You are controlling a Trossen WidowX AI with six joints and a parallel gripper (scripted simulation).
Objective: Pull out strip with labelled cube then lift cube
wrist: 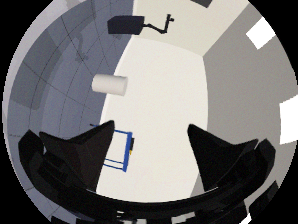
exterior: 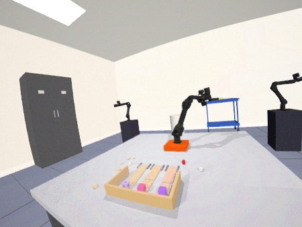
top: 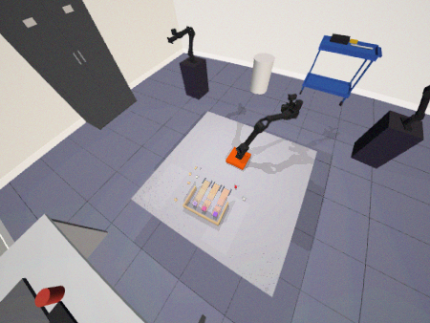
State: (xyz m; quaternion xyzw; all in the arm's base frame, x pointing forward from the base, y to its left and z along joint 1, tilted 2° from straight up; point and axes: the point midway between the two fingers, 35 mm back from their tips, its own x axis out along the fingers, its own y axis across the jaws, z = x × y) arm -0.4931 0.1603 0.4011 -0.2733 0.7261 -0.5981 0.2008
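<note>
Three strips (exterior: 152, 174) lie lengthwise in tray (exterior: 141, 198), pointing toward arm base; end effector (exterior: 205, 95) raised, fingers apart, empty

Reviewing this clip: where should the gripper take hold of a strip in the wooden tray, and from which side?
Probably at the dark tab ends that poke past the tray's open edge, on the arm-base side. Come from above with the open gripper, since the strips lie flat and the cubes sit at the far walled end. Which strip is whole is too small to tell.

Three strips (exterior: 152, 174) lie side by side in the tray (exterior: 141, 198) near the bench's front edge; arm base (exterior: 176, 145) behind.
</note>
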